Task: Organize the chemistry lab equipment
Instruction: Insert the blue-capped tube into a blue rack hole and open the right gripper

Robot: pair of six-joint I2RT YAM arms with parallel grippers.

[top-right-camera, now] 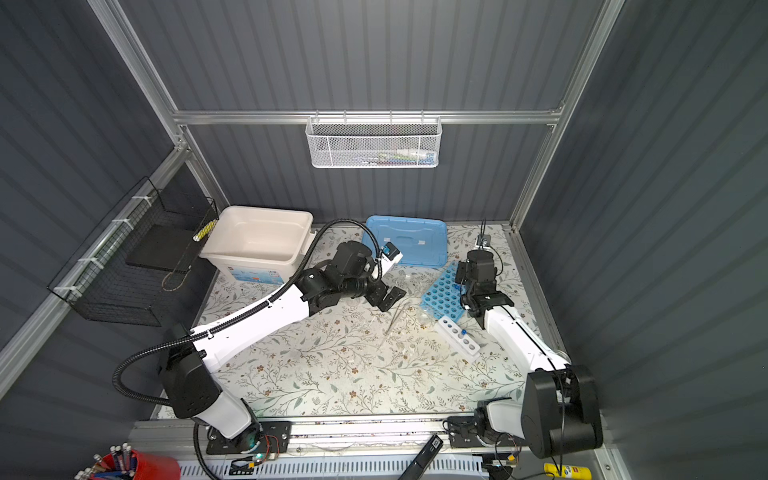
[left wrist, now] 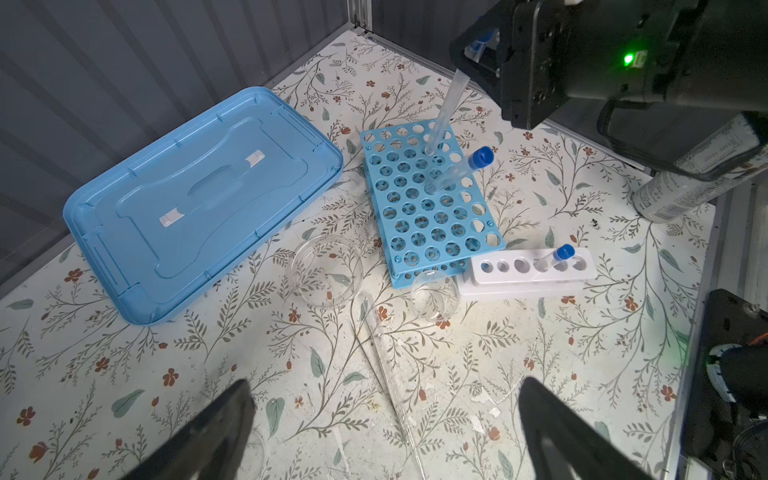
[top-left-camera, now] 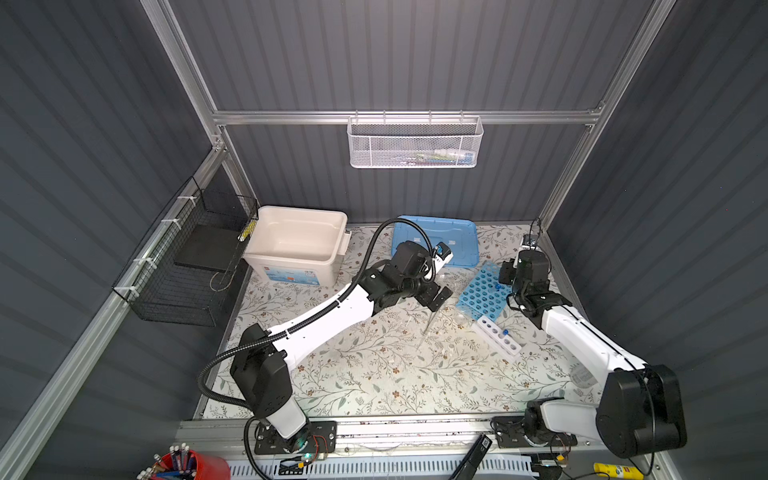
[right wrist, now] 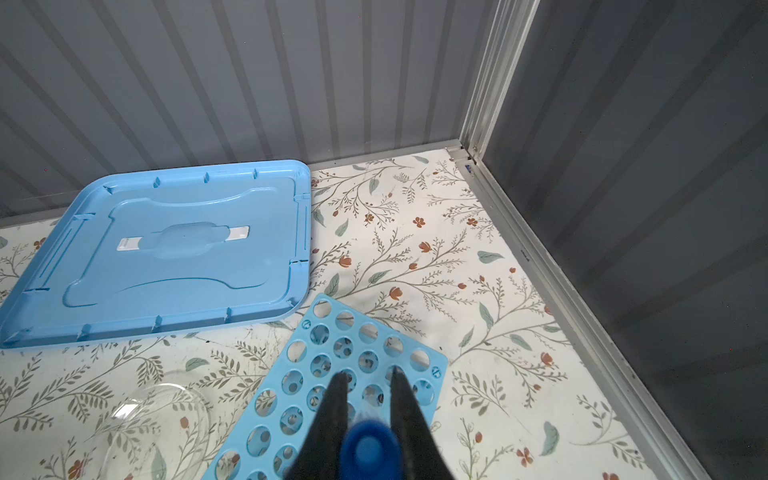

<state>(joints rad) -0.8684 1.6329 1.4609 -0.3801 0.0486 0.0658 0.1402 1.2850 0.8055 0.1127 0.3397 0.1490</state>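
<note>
Toward the back, our right hand [right wrist: 368, 374] clamps a long clear blue-capped tube [right wrist: 368, 449] above the blue many-holed rack [right wrist: 328, 399] at two o'clock, presumably to slot it, our left hand [left wrist: 386, 384] spread apart.

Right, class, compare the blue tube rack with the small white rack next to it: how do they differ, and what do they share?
The blue rack is a grid of many rows of holes; the white rack has one row. The blue rack is much wider than the white rack. Shared: both rest on the table, and each holds a blue-capped tube: the blue rack's tube, the white rack's tube.
</note>
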